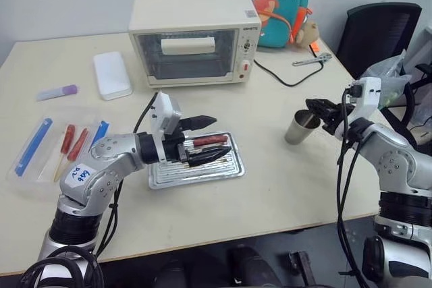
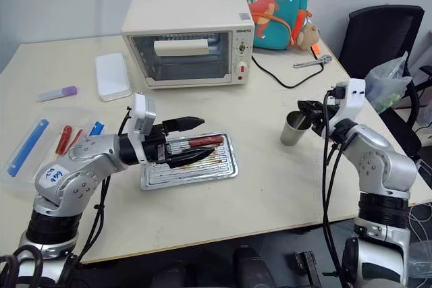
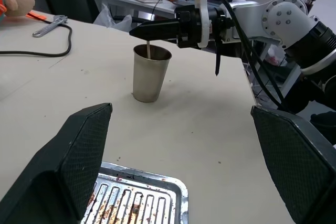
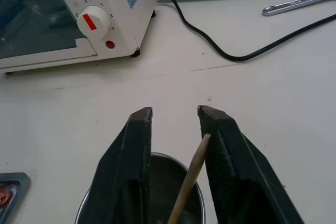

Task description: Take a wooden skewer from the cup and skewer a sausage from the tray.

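Observation:
The grey steel cup (image 1: pixel 300 128) stands on the table at the right, with a wooden skewer (image 4: pixel 190 182) leaning in it. My right gripper (image 4: pixel 175 111) hovers level just over the cup's rim. Its jaws are narrowed, still with a gap between them, and the skewer's top rests against one finger (image 4: pixel 223 145). The silver tray (image 1: pixel 229 168) lies at the centre with a reddish-brown sausage (image 1: pixel 210 141) on it. My left gripper (image 1: pixel 221 135) is open over the tray, both fingers well above the sausage without touching it.
A white toaster oven (image 1: pixel 194 37) stands behind the tray, its black cable (image 1: pixel 283 79) running toward a wrench (image 1: pixel 312 60). A white box (image 1: pixel 112 74) and a clear dish (image 1: pixel 27 177) of blue strips and red sausages lie at the left. A black chair (image 1: pixel 378 32) stands beyond the table's right edge.

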`<action>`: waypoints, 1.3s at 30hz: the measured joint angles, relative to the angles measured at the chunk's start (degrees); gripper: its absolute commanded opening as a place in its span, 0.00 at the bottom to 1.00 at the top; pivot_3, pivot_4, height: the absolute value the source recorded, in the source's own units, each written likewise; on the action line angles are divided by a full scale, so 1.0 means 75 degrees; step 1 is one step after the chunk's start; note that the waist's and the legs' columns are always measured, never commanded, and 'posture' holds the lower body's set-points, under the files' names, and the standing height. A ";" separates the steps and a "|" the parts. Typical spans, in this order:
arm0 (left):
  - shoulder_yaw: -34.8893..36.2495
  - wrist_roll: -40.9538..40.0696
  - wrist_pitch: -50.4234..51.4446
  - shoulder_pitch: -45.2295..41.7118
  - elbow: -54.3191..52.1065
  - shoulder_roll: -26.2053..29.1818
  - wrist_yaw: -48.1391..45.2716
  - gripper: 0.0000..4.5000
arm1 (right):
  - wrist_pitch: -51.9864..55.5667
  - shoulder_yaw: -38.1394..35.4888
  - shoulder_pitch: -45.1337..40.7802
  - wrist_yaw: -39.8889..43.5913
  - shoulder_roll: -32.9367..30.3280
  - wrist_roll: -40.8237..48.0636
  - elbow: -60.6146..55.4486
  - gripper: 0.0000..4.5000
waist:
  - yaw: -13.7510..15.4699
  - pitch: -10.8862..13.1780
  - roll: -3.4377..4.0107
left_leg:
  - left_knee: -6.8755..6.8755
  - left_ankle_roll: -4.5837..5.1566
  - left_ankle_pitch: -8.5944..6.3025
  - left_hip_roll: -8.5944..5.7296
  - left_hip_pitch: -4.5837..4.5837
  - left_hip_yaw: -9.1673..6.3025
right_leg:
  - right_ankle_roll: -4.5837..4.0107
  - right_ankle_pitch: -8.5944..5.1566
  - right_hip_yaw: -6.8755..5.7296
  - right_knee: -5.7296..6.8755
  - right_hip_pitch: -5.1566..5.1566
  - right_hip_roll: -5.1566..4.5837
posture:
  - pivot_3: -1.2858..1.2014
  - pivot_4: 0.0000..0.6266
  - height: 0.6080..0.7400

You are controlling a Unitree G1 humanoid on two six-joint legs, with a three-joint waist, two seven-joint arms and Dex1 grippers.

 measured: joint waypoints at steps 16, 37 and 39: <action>-0.0006 0.0252 -0.0114 -0.0431 0.0297 -0.0051 -0.0281 1.00 | 0.0055 -0.0014 0.0025 -0.0150 0.0081 0.0033 -0.0244 0.00 | 0.0001 0.0000 0.0000 | -0.0001 0.0000 0.0000 0.0000 -0.0001 0.0001 | 0.0000 0.0000 0.0001 0.0000 -0.0002 0.0000 | 0.52 0.24 1.00; 0.0096 0.0444 -0.0403 -0.0591 0.0336 -0.0942 0.0252 1.00 | 0.3443 -0.1968 -0.3377 -0.2714 0.0512 0.3228 -0.1066 0.00 | -0.0017 0.0010 0.0016 | -0.0004 0.0000 0.0000 0.0008 -0.0008 0.0011 | 0.0000 0.0000 0.0012 0.0013 -0.0024 0.0003 | 0.52 0.24 1.00; 0.0104 0.0455 -0.0476 -0.0711 0.0323 -0.1107 0.0447 1.00 | 0.3673 -0.2259 -0.3673 -0.3617 0.1119 0.4020 -0.0888 0.00 | -0.0017 0.0009 0.0017 | -0.0004 0.0000 0.0000 0.0008 -0.0012 0.0011 | 0.0000 0.0000 0.0011 0.0013 -0.0030 0.0003 | 0.52 0.24 1.00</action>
